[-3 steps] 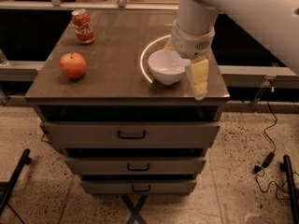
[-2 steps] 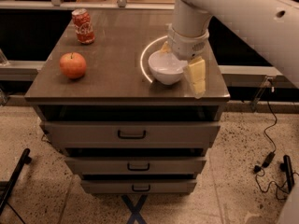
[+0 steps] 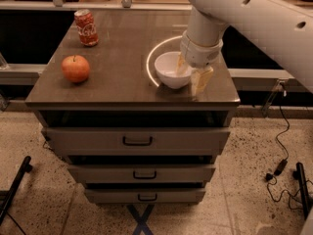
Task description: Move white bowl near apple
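Note:
The white bowl (image 3: 168,72) sits right of centre on the dark table top (image 3: 122,58). The apple (image 3: 75,68), red-orange with a short stem, lies near the table's left edge, well apart from the bowl. My gripper (image 3: 191,72) comes down from the white arm onto the bowl's right rim. One finger is inside the bowl and the other finger (image 3: 201,81) is against its outer wall, closing on the rim. The bowl rests on the table.
A red soda can (image 3: 86,27) stands at the back left of the table. A pale ring mark (image 3: 151,58) shows on the top around the bowl. Drawers (image 3: 137,141) sit below the top. Cables lie on the floor at the right.
The gripper and arm have shifted slightly left, and the bowl has stayed where it was. The apple and can have not moved.

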You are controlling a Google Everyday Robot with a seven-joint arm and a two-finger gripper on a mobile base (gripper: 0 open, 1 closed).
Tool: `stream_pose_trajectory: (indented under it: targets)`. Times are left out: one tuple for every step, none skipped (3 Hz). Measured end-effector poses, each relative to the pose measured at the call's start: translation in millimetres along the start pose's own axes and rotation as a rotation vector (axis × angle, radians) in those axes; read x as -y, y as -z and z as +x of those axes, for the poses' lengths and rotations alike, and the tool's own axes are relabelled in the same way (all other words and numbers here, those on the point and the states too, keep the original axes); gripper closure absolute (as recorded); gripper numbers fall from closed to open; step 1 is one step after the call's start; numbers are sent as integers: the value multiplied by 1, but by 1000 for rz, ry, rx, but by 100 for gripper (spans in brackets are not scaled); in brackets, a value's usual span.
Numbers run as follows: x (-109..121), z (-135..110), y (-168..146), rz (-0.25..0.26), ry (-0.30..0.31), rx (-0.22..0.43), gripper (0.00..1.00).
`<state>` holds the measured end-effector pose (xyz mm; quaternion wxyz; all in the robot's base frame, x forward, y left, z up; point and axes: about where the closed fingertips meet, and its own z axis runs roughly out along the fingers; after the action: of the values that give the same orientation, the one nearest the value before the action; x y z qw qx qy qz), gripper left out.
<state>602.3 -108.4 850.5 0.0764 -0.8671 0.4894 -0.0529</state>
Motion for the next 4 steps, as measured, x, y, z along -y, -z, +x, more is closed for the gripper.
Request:
stream_pose_trajectory:
  targets:
    - [0,1,2,22,8,2,70]
    - [15,-24,27,85,73,-8,99]
    - [26,-48,41,129,127,18,100]
    - [47,-74,39,173,162,71,100]
